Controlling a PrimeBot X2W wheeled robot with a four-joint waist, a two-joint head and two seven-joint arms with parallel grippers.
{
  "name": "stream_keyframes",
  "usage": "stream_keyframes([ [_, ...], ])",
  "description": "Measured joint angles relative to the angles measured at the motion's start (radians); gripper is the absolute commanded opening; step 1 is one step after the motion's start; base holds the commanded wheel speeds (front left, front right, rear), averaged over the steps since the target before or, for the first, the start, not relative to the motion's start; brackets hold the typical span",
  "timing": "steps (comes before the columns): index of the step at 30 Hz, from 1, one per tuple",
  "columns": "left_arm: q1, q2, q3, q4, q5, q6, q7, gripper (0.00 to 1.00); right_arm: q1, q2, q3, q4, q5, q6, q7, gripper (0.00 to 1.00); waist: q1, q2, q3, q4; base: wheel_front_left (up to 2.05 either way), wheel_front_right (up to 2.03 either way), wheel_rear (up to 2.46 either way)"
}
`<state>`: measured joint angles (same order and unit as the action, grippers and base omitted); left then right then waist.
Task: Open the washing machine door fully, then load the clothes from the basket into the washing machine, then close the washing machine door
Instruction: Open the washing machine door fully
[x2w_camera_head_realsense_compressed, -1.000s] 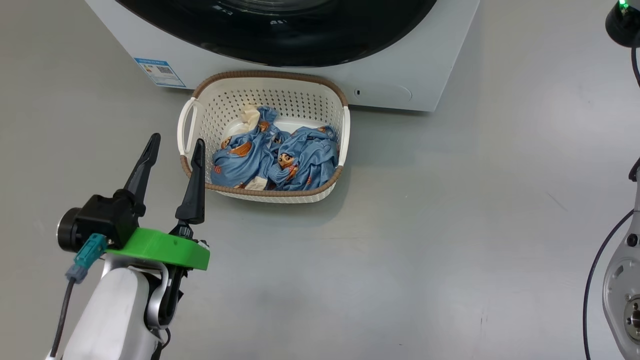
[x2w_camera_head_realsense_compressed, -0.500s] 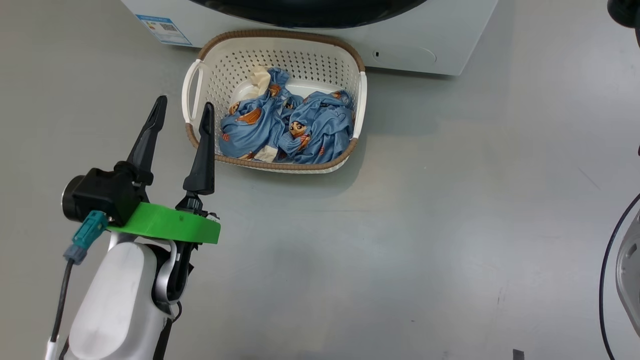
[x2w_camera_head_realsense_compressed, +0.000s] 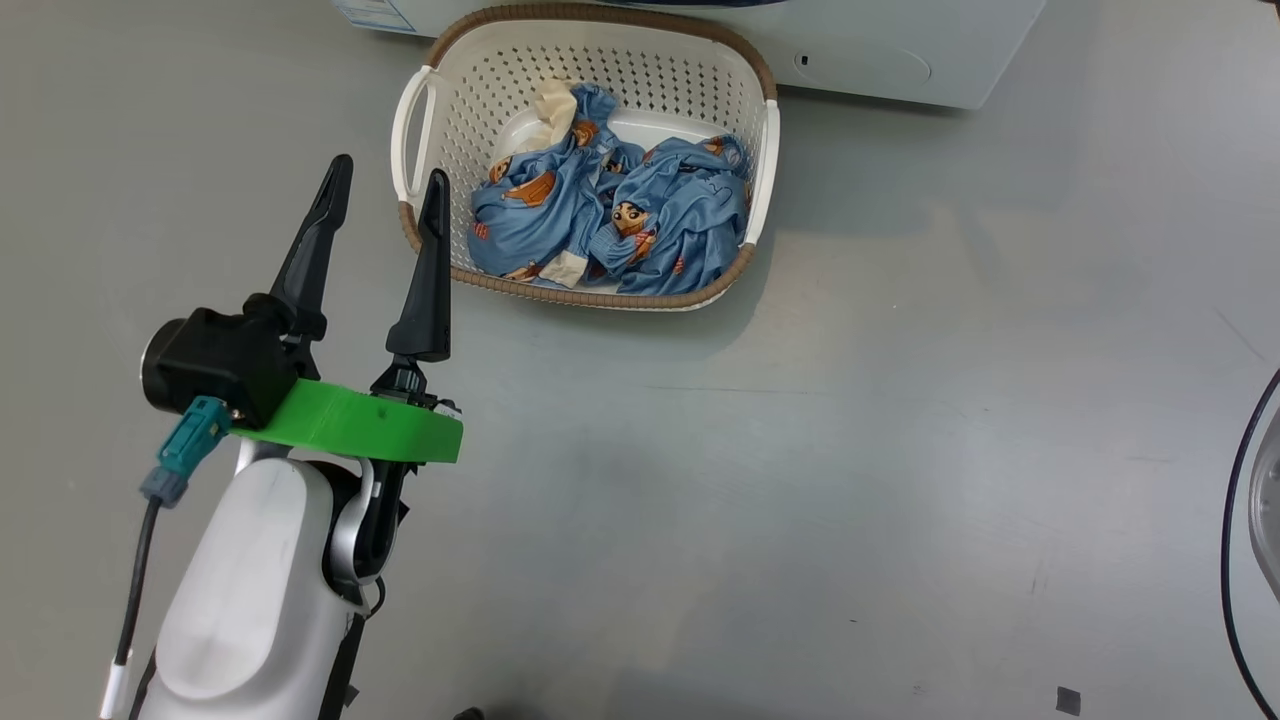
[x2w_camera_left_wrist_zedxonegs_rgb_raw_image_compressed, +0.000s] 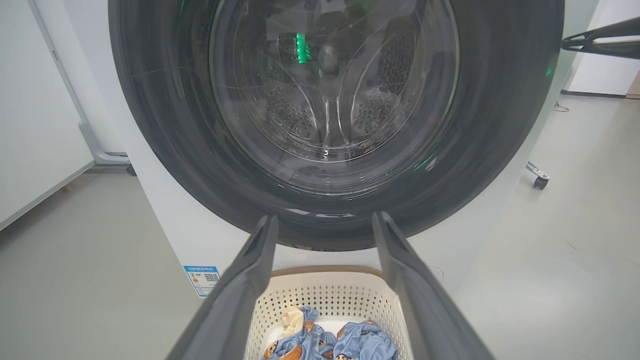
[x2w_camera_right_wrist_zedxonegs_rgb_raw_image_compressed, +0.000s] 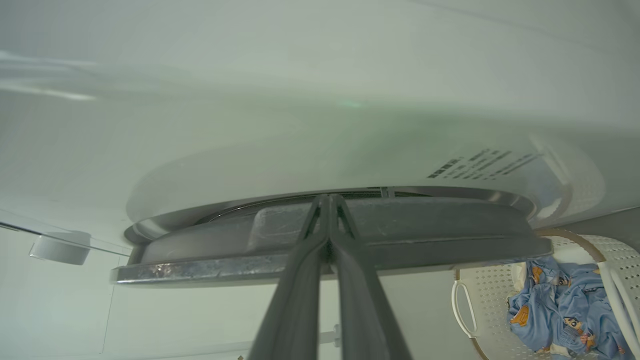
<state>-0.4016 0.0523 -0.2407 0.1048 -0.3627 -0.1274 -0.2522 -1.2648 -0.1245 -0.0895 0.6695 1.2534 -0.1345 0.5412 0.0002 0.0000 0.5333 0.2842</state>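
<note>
Head camera has shifted; opening step: clenched right gripper (x2w_camera_right_wrist_zedxonegs_rgb_raw_image_compressed: 328, 199) must pull washing machine door (x2w_camera_right_wrist_zedxonegs_rgb_raw_image_compressed: 425, 232) outward; left gripper (x2w_camera_head_realsense_compressed: 390, 168) splayed, empty.

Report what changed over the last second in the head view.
The whole head view shifted: the basket and the washing machine now sit higher and further right in the picture, so the camera moved, not the things. Nothing was taken or let go. The left gripper stays open and empty; the clothes lie in the basket as before.

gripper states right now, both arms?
Left gripper: open, empty.
Right gripper: shut, gripping nothing, tips at the washing machine door rim.
</note>
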Motion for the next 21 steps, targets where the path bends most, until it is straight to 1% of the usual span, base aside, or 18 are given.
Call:
stream_keyframes([
  [21, -0.010, -0.008, -0.020, 0.004, 0.000, 0.000, 0.000, 1.00, -0.079, 0.006, 0.008, 0.092, -0.055, 0.000, 0.010, 0.00, 0.0000, 0.0000, 0.028, 0.038, 0.00, 0.00, 0.00],
])
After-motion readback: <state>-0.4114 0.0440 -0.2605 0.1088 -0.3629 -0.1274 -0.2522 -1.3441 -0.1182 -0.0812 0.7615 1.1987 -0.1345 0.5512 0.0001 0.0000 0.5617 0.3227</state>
